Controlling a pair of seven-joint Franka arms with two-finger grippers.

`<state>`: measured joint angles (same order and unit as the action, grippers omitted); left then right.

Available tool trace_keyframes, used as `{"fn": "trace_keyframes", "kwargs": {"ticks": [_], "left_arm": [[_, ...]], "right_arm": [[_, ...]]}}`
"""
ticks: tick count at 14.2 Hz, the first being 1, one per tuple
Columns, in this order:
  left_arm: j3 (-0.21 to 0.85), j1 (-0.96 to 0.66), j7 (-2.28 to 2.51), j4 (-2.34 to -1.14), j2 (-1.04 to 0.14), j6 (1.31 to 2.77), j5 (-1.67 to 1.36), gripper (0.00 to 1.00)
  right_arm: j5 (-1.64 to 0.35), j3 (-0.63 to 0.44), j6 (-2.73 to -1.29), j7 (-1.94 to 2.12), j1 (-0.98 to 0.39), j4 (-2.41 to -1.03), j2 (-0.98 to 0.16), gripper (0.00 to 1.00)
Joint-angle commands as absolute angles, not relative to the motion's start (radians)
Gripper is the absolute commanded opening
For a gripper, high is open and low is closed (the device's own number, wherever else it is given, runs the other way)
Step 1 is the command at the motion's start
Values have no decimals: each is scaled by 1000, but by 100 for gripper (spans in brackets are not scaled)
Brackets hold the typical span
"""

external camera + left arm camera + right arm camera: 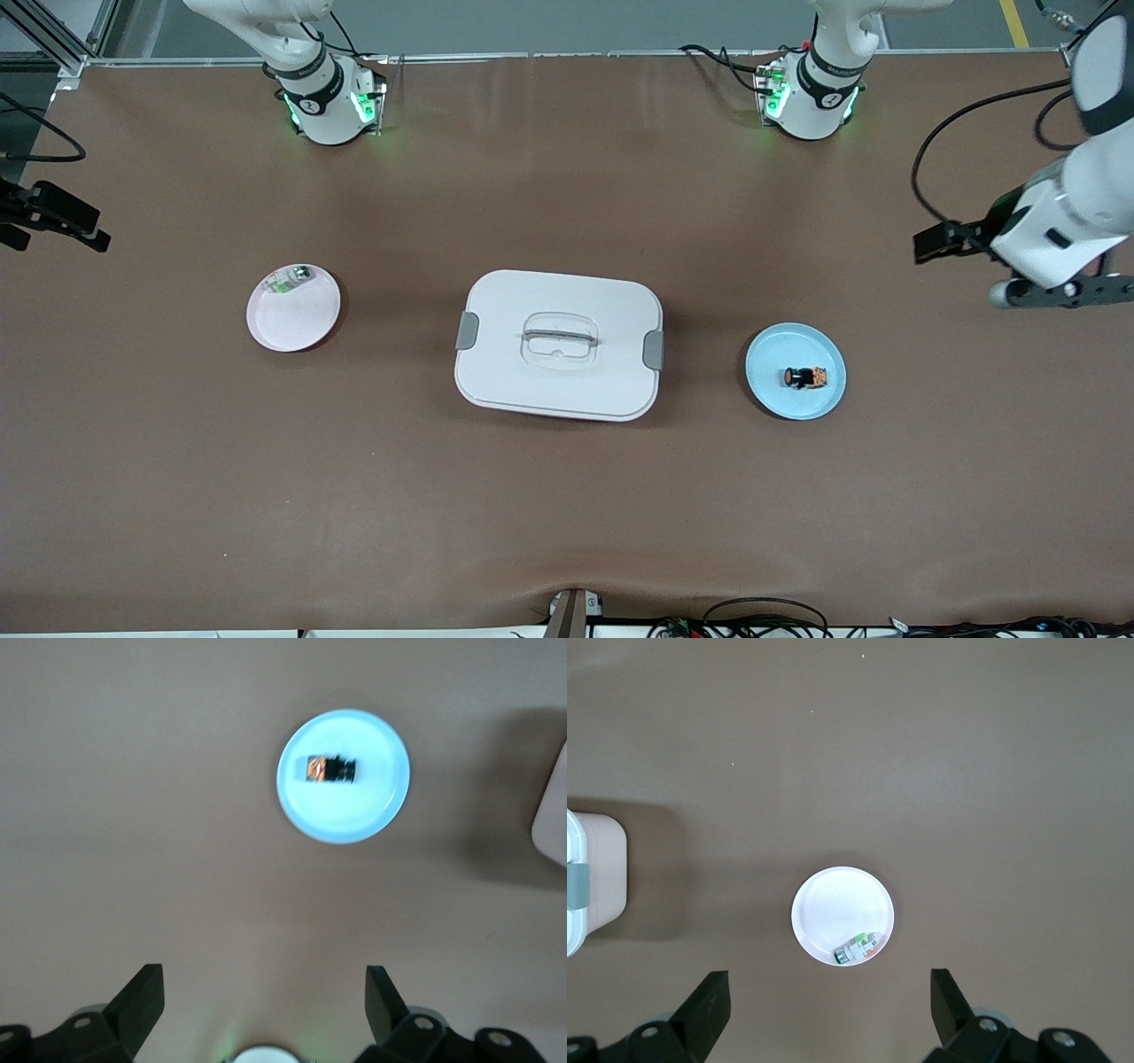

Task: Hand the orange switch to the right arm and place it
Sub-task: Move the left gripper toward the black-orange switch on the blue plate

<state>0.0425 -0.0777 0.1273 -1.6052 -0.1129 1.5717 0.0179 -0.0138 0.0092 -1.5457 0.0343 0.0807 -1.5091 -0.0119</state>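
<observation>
Orange switch, a tiny stubby black part with an orange cap, lies on its side on the round pale-blue plate, nearest the front camera and toward the left arm's end of the brown worktop. Well apart from it, the left gripper hangs over bare worktop, fingers spread wide and empty. The right gripper waits, fingers equally spread, above the white round plate holding a small whitish-green-and-silver part.

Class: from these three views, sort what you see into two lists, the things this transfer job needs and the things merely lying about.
Needed:
orange switch, lying on the blue plate
left gripper, open, up toward its own end of the table
right gripper, open, above the table

Lying about:
white lidded box mid-table
white plate holding a whitish-green part
</observation>
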Motion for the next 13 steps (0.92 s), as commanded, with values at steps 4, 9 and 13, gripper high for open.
{"fn": "trace_keyframes", "kwargs": {"ticks": [4, 9, 13], "left_arm": [[72, -77, 164, -1894, -86, 1948, 14, 100], [74, -78, 164, -2012, -97, 2120, 18, 100], [74, -87, 163, -2065, -132, 2219, 18, 100]], "right_arm": [[-3, 25, -1531, 29, 77, -1483, -29, 100], [-9, 26, -1534, 28, 34, -1485, -41, 100], [31, 26, -1539, 20, -38, -1470, -81, 100]]}}
